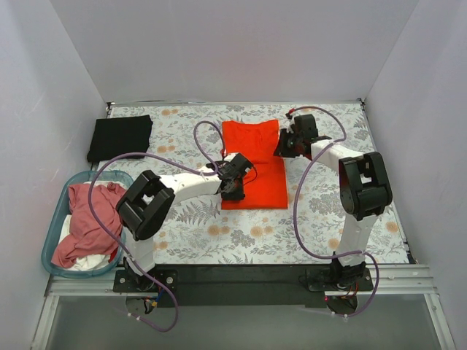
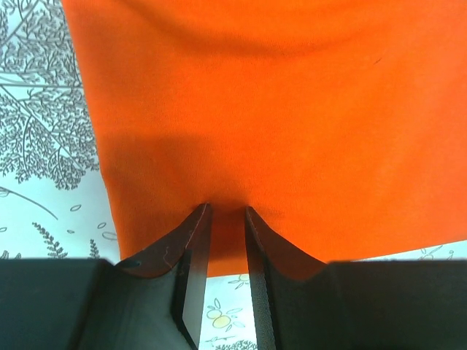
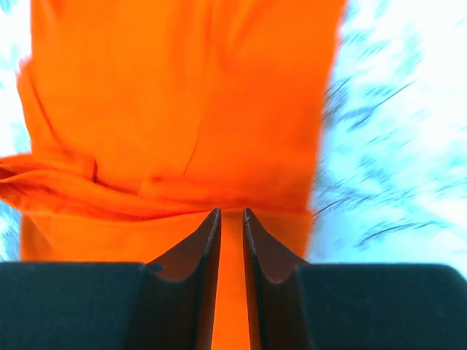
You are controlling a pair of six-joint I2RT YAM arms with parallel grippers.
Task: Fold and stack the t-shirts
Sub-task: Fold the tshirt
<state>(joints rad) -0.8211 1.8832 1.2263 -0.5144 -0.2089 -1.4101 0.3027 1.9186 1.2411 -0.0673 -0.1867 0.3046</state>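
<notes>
As the overhead view shows, the orange-red t-shirt lies mid-surface, its long axis running near to far. The black t-shirt sits far left. The left gripper is at the orange-red t-shirt's near-left edge, the right gripper at its right edge, about midway along. Only the left wrist view shows the narrow left fingers at the hem; whether they grip cannot be told. The right wrist view shows the right fingers narrow, pinching bunched cloth.

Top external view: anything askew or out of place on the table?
Orange t-shirt, centre: only half-folded, with a bunched ridge of cloth by the right gripper. Pink t-shirt and white t-shirt lie heaped, unfolded, in the basket. Black t-shirt, far left, looks neatly folded.
</notes>
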